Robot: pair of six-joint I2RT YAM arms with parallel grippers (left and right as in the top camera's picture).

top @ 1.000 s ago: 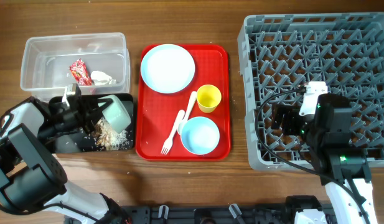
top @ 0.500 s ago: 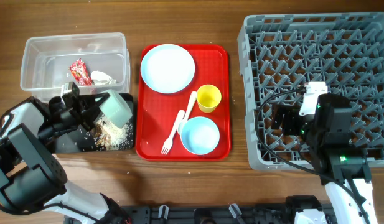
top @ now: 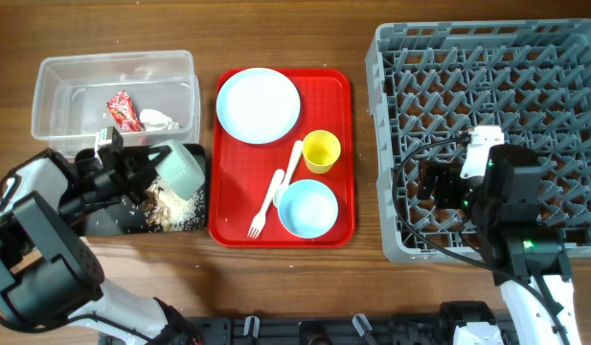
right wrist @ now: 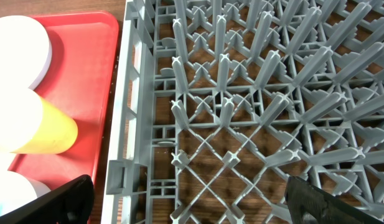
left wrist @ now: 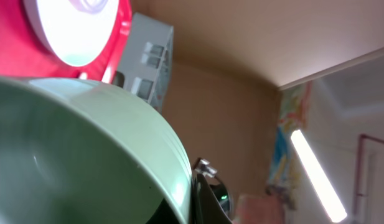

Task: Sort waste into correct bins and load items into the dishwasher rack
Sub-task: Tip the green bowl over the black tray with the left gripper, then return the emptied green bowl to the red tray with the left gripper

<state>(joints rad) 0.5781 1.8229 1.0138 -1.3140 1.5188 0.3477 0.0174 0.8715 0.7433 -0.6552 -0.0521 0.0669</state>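
Observation:
My left gripper (top: pixel 149 165) is shut on the rim of the pale green bowl (top: pixel 182 171), held tipped over the black tray (top: pixel 102 222). White rice with brown bits (top: pixel 178 211) lies on that tray below the bowl. The bowl fills the lower left of the left wrist view (left wrist: pixel 73 155). The clear tub (top: pixel 48 96) holds the red wrapper (top: pixel 123 110) and white tissue (top: pixel 157 119). My right gripper (top: pixel 431 182) is open and empty above the grey rack (top: pixel 563 57), near its front left corner (right wrist: pixel 192 199).
The red serving tray (top: pixel 338 86) holds the pale blue plate (top: pixel 259 105), yellow cup (top: pixel 321 151), pale blue bowl (top: pixel 306 208), white fork (top: pixel 266 206) and spoon (top: pixel 290 168). It lies between the bins and the rack.
The green bowl has risen slightly and tipped a bit more in my left gripper over the black tray. The right arm has not moved.

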